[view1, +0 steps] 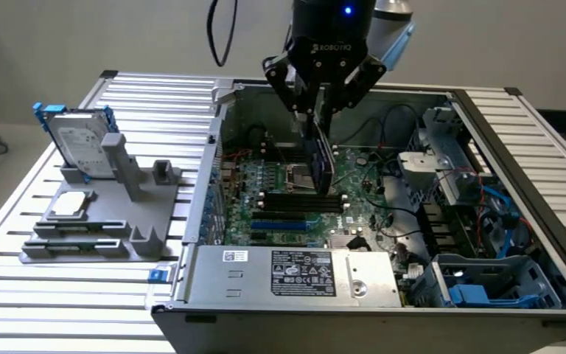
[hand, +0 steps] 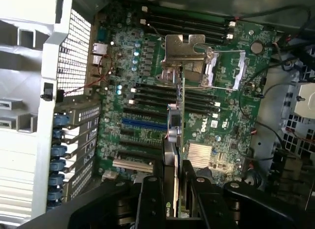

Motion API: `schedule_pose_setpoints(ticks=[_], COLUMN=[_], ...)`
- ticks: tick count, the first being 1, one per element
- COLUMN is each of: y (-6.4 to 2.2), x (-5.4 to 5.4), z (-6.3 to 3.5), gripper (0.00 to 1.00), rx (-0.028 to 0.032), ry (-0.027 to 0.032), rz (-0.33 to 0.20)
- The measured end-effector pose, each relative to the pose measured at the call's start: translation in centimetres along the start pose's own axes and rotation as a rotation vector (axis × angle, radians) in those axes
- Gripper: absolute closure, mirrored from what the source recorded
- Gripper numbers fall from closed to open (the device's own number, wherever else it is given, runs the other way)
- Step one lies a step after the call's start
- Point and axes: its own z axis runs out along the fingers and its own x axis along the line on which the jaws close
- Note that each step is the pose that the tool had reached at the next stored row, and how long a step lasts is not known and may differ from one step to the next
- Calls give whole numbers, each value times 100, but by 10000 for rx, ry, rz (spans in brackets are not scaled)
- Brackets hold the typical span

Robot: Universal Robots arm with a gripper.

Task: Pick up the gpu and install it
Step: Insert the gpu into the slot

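Grey moulded fixture (view1: 116,240) sits at the left on the slatted tabletop (view1: 27,295), carrying a silver hard drive (view1: 79,147) stood upright in a blue frame and a small square chip (view1: 71,205) lying flat nearer the camera; both are well apart from the work. Moving right, the open computer case (view1: 197,214) shows its green motherboard (view1: 263,188), with a blue slot (view1: 288,221) running left to right toward the board's near side and a silver power supply (view1: 293,271) nearer again. Above the middle of the board hangs the gripper (view1: 320,110), its fingers (hand: 151,199) closed partway onto the gpu (view1: 323,162), pinching the card's two flat faces at its upper end, so the card is in the air inside the case opening. The gpu hangs straight down from the fingers, long axis about upright, thin edge turned to the exterior camera, lower end over the processor socket (view1: 298,175) and black memory slots (view1: 303,200); whether it touches them I cannot tell. In the wrist view the card runs away from the fingers as a narrow strip, the blue slot off to one side. By my reading the slot lies to the near left of the card's lower end, and the card's flat stands crosswise to the slot's length. Further right sit the drive cages (view1: 450,147) and blue cables (view1: 489,203).
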Motion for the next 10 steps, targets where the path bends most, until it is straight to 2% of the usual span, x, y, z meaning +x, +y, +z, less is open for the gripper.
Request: schedule_pose_setpoints(ticks=[3, 4, 10], y=[2, 3, 6], x=[0, 0, -1], z=[34, 58, 125], gripper=[74, 74, 74], rx=[8, 12, 26], ry=[-33, -57, -127], rz=[-538, -907, -1995])
